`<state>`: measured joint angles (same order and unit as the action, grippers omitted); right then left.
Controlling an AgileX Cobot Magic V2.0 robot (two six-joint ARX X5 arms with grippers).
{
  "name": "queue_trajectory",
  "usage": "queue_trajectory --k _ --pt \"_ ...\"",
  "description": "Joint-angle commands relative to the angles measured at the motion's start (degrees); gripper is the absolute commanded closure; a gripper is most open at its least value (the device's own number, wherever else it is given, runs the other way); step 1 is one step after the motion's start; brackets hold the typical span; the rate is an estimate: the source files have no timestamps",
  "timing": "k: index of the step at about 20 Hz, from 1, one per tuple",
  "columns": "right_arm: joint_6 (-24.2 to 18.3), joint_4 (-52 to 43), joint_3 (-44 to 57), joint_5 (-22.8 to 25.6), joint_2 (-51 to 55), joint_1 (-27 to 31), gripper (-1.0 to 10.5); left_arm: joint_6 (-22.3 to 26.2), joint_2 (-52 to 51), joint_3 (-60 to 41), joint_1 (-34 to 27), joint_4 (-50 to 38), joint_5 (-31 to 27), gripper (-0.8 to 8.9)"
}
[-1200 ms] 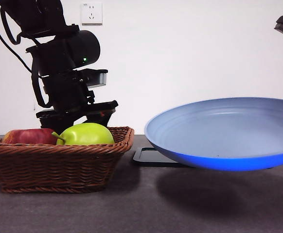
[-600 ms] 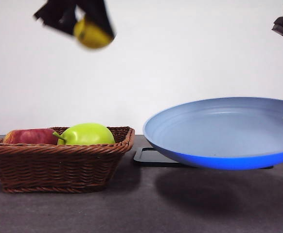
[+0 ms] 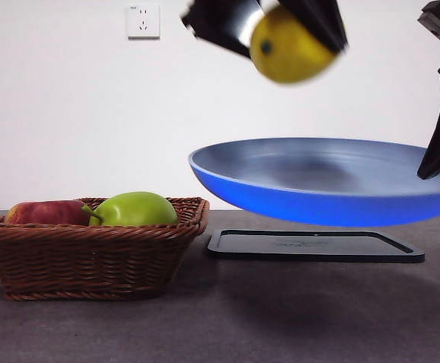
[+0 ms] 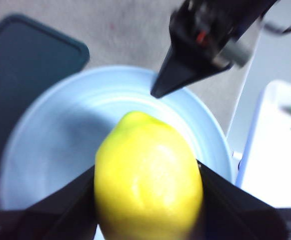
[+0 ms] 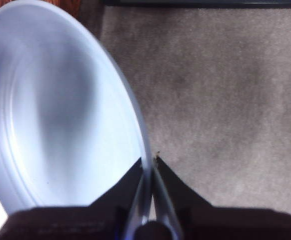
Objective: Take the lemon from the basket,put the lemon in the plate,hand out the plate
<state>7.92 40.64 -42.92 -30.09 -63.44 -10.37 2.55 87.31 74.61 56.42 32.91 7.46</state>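
Above the plate (image 3: 333,181), the lemon (image 3: 292,49) hangs pinched between the jaws of the left gripper (image 4: 148,200), which close on its two sides; its long axis runs out past the jaws, nub end leading over the plate's bowl. Open air separates fruit and plate. The right gripper (image 5: 149,167) clamps the plate's rim, holding it clear above the black tray (image 3: 314,246). Toward the table's left edge sits the basket (image 3: 91,253).

Right gripper (image 5: 149,165) pinches the plate (image 5: 60,110) by its rim — grey table (image 5: 225,100) beneath
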Motion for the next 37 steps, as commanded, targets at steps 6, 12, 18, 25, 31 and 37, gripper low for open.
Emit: queue_trajectory --k 6,12,18,25,31,37 --pt "0.2 0.4 -0.5 -1.5 -0.5 -0.2 9.4 0.2 9.0 0.9 1.7 -1.2 -1.2 5.92" --pt "0.5 0.9 -0.5 -1.5 -0.5 -0.2 9.4 0.1 9.0 0.9 2.1 -1.1 -2.7 4.46" --pt "4.7 0.9 -0.5 -1.1 -2.6 1.1 9.4 -1.2 5.7 2.0 1.2 1.0 -2.7 4.48" --pt "8.3 -7.3 -1.9 -1.1 -14.2 6.7 9.4 -1.0 -5.6 3.5 -2.0 8.3 -2.8 4.51" --pt "8.8 -8.9 -18.4 -1.0 -29.2 8.1 9.4 -1.0 -14.6 3.5 -4.3 12.7 -2.9 4.51" --pt "10.3 -8.9 -33.8 -1.0 -43.6 8.1 9.4 -1.0 -16.5 3.5 -4.4 15.1 -3.0 4.51"
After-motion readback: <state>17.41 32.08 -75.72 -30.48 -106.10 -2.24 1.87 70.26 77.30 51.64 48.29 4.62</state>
